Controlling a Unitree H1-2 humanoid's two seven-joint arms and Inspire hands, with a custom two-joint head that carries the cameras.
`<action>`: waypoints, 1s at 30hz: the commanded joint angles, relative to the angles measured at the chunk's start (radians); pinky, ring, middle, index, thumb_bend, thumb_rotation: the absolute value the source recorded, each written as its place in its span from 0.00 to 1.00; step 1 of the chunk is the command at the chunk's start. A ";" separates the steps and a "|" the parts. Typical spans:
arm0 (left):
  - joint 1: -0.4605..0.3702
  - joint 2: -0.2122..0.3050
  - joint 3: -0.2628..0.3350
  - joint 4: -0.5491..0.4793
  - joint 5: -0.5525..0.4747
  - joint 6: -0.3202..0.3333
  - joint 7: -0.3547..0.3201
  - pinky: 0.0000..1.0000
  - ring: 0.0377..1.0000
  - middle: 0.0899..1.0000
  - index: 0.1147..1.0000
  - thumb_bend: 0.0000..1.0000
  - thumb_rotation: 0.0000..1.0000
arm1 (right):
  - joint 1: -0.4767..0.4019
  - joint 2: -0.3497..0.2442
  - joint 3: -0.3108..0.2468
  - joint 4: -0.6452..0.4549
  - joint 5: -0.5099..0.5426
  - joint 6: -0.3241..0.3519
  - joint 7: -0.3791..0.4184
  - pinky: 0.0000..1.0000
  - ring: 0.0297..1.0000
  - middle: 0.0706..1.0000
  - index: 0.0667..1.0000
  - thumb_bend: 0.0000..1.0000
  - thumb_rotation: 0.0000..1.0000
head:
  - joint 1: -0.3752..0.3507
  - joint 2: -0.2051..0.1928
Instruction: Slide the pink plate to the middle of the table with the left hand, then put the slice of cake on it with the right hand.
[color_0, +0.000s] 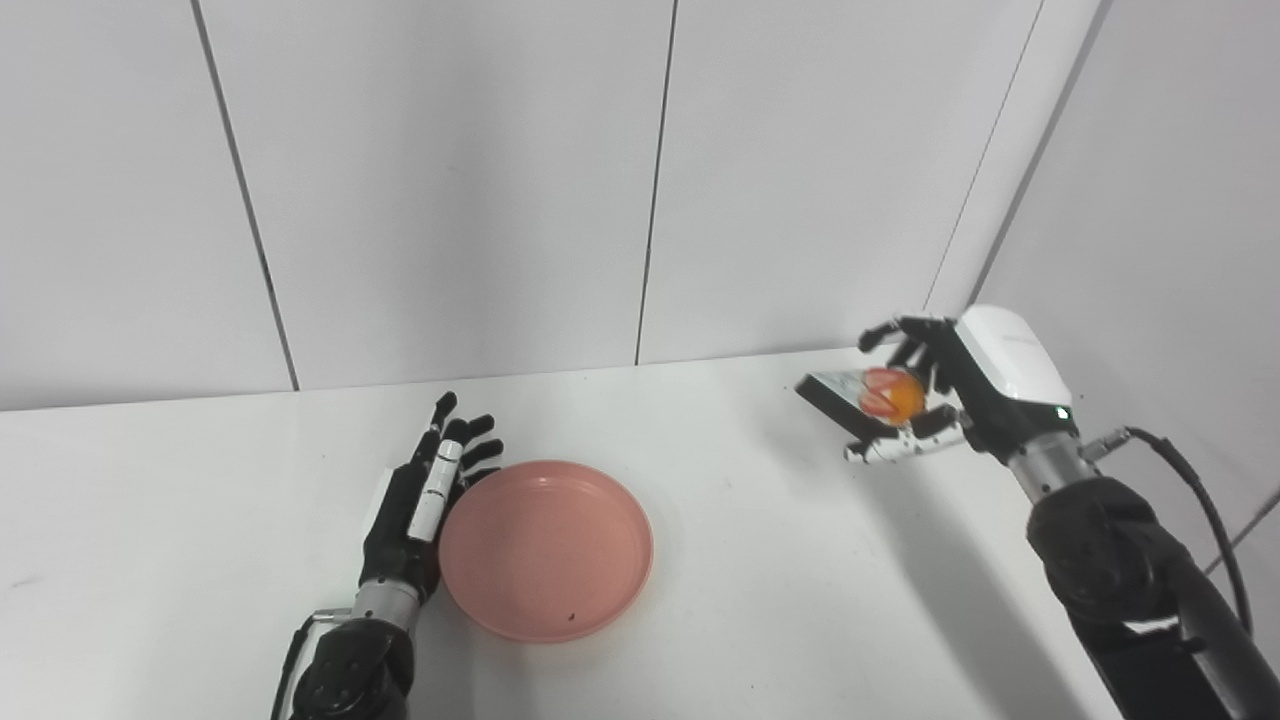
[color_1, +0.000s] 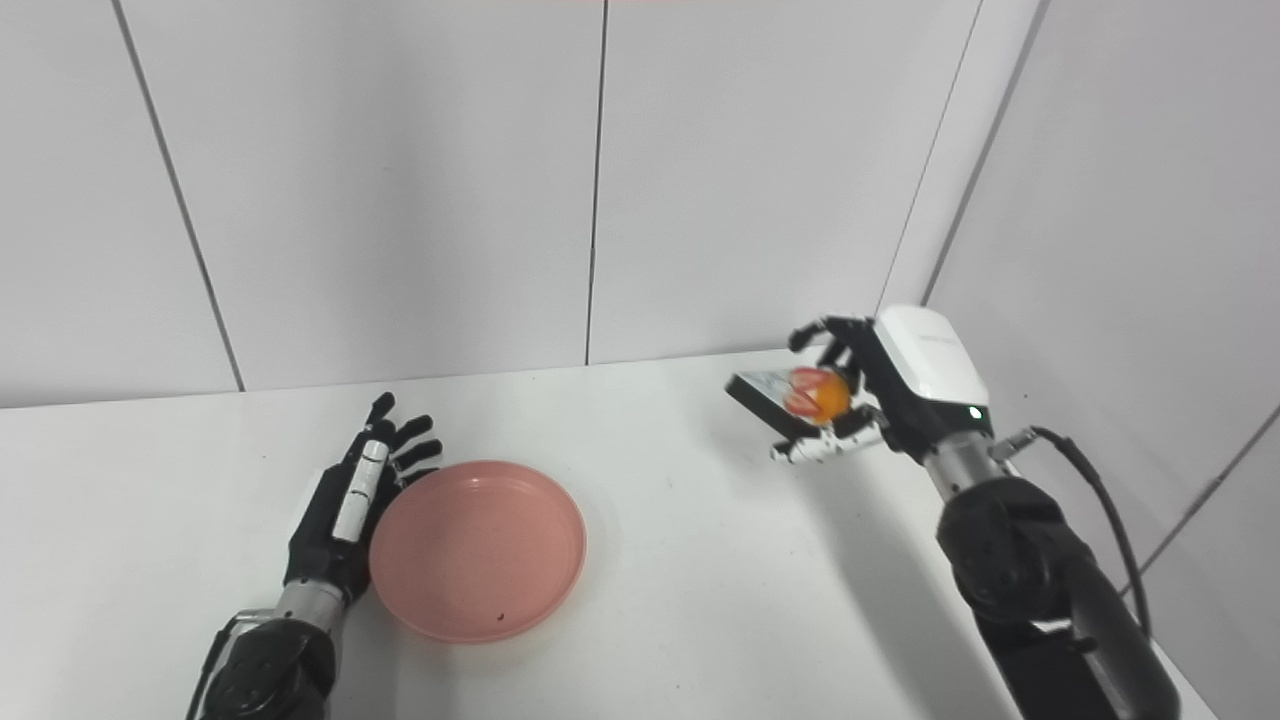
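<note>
- the slice of cake (color_0: 868, 397) is up off the table (color_0: 760, 560), held in the right hand (color_0: 945, 395) over the far right part of the surface, well apart from the pink plate (color_0: 546, 548).
- it looks like a wedge with a dark side, a pale top and a red and orange fruit piece on it; whether it is a toy or real food cannot be told, but it seems light, and the topping is likely the part to keep fingers off.
- the best hold, as a judgement, is across the flat sides of the wedge at its wide back end, which is roughly where the hand has it now.
- its long axis runs from the hand out toward the left of the picture, narrow end pointing away from the palm toward the middle of the table, top face tilted toward the camera.
- the right hand's fingers (color_0: 905, 447) are clamped on the slice, some above it and a pale one below.
- the pink plate sits flat, empty, near the middle of the table toward the front; it looks stiff and smooth, so it should slide easily.
- the left hand (color_0: 425, 500) lies just beside the plate's left rim, fingers straight and a little apart, holding nothing; whether it touches the rim is unclear.
</note>
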 joint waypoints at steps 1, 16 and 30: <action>0.030 -0.020 -0.004 0.051 -0.001 0.001 0.002 0.70 0.78 0.85 0.98 0.68 0.85 | -0.053 -0.006 -0.002 -0.047 -0.018 0.026 0.018 0.24 0.30 0.36 0.53 0.86 0.22 | 0.013 0.000; 0.015 -0.057 -0.006 0.115 0.007 -0.049 0.025 0.67 0.75 0.82 0.93 0.73 0.81 | -0.181 0.156 0.145 0.079 -0.031 -0.070 0.044 0.25 0.30 0.37 0.55 0.84 0.23 | 0.147 0.010; 0.013 -0.071 -0.017 0.133 0.028 -0.065 0.049 0.64 0.73 0.76 0.92 0.73 0.80 | -0.202 0.279 0.273 0.159 -0.080 -0.073 0.080 0.23 0.29 0.35 0.53 0.85 0.23 | 0.207 0.020</action>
